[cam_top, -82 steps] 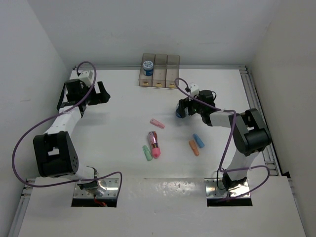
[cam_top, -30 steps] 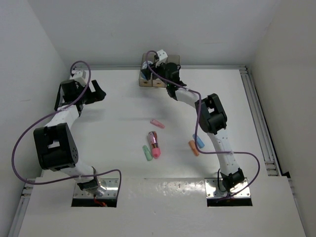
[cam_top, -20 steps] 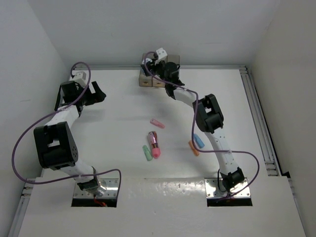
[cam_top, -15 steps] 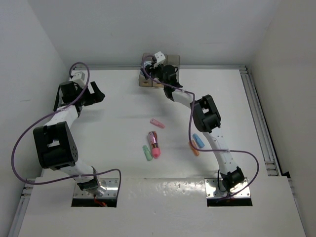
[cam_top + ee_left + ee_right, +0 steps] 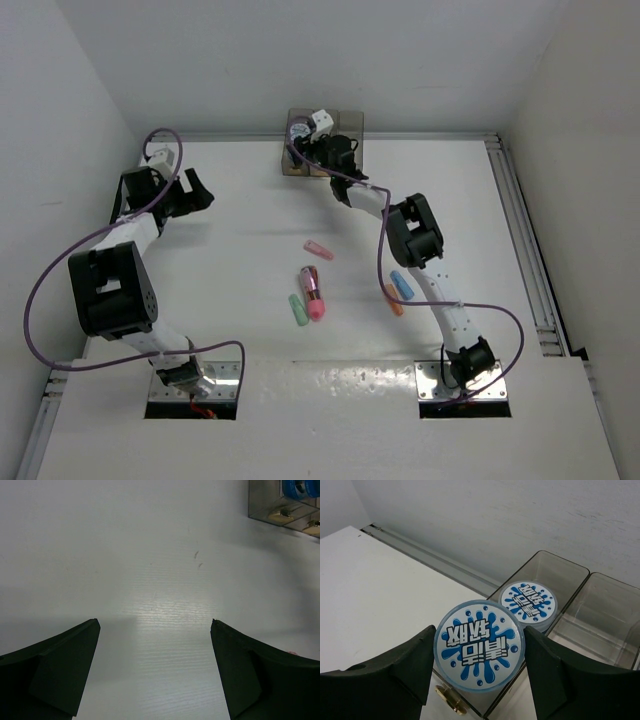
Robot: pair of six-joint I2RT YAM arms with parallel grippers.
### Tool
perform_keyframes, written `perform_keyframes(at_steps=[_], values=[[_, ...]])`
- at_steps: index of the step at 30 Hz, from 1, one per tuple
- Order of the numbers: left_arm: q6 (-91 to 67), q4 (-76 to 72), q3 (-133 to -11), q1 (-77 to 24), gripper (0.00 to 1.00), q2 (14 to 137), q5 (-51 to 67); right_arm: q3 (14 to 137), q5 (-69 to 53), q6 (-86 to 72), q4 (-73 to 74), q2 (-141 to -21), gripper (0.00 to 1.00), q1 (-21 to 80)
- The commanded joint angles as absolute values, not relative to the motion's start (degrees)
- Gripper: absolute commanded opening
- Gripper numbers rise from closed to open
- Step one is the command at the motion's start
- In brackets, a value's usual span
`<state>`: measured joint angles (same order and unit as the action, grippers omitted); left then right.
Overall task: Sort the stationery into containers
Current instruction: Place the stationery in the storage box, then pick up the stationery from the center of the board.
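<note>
**Near edge.** Both arm bases sit at the near edge of the white worktop (image 5: 240, 270).

**Middle of the worktop.** 5 or 6 loose capsule-shaped pieces lie here.
- Left of centre, a green capsule (image 5: 298, 310) lies just beside a pink-and-magenta length (image 5: 312, 292). Whether that length is 1 piece or 2 cannot be told.
- A small pale pink capsule (image 5: 318, 250) lies a little farther off, apart from them.
- To the right, an orange capsule (image 5: 392, 300) and a blue capsule (image 5: 402, 285) lie side by side. Both are close against the outstretched right arm in the top view.

**Far left.** The left fingers (image 5: 60, 660) stand wide apart over bare worktop, with nothing between them.

**Far edge.** The containers (image 5: 352, 125) are 3 translucent bins joined in a row against the back wall.
- The right fingers (image 5: 395, 670) reach over the near end of the leftmost bin. They are opening around a cylinder (image 5: 479, 647), a round blue-and-white piece with its printed face up, above the rim.
- A second cylinder (image 5: 528, 600) of the same pattern rests inside that leftmost bin, just beyond the one between the fingers.
- The neighbouring bin shows no contents in the right wrist view.
</note>
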<state>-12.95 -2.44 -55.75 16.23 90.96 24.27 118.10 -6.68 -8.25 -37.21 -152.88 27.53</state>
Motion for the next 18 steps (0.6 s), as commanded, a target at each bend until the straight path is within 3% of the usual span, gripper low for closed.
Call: perform_keyframes(at_steps=[1,9,12,15,18], values=[[-11.78,-3.26,-56.42,16.88,1.00,89.22,25.40,121.29,-6.15,-10.10,-41.92,-148.99,0.68,27.77],[-11.08,-0.44,-59.24,16.88,1.00,84.74,25.66,117.18,-8.35,-9.23,-39.90,-139.23,0.86,27.86],[-9.50,-0.09,-58.54,16.79,1.00,81.32,26.28,108.42,-8.44,-10.28,-37.72,-130.11,0.77,26.63],[-4.86,2.80,-56.17,15.39,1.00,77.36,26.98,95.43,-11.06,-12.65,-31.31,-117.01,0.55,23.74],[-0.80,5.27,-55.02,13.63,0.99,73.92,27.69,84.43,-16.42,-10.91,-16.48,-104.97,0.48,20.31]])
